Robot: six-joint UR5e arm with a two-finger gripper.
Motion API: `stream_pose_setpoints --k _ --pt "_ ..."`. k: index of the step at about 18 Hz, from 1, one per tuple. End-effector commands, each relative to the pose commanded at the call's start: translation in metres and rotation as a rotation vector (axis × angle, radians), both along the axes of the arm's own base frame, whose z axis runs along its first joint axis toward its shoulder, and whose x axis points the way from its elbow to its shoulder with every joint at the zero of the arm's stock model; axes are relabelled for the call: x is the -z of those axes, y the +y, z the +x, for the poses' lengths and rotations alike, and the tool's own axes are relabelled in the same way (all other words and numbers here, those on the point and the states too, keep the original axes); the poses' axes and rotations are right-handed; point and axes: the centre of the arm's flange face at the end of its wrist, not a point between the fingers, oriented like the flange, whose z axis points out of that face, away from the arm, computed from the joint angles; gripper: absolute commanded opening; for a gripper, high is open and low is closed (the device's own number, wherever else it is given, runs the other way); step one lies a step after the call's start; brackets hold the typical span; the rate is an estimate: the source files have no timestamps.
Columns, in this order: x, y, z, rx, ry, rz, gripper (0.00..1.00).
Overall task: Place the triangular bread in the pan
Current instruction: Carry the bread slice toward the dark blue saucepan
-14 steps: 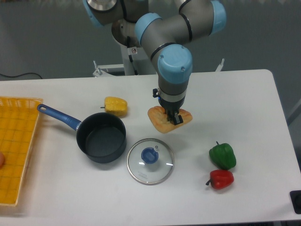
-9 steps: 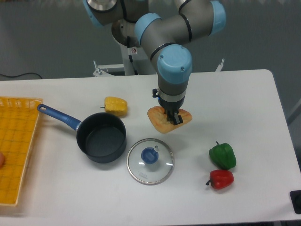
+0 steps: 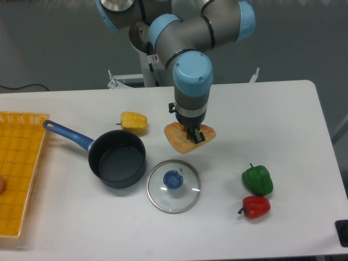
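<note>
Now, my jaws [image 3: 194, 136]: clamped on the triangular bread [image 3: 187, 137].
Pan [image 3: 117, 159]: left of my jaws, on the desk [image 3: 283, 114].

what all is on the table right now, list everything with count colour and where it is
triangular bread: 1, tan with orange-brown crust, held in the gripper, table centre
pan: 1, dark navy with blue handle, left of centre, nothing in it
glass lid: 1, clear with blue knob, flat on the table right of the pan
yellow bell pepper: 1, yellow, behind the pan
green bell pepper: 1, green, right front
red bell pepper: 1, red, just in front of the green one
basket: 1, orange-yellow, left edge
table: 1, white
gripper: 1, black, shut on the bread
</note>
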Motion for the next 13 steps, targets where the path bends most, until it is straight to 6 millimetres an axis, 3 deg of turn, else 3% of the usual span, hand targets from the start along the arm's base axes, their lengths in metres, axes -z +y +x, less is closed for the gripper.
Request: stream_pose_setpoints --k 5,13 --pt "0.016 0.028 0.042 0.018 0.033 -0.086 0.3" --pt "0.02 0.055 0.09 -0.016 0.03 -0.083 0.3"
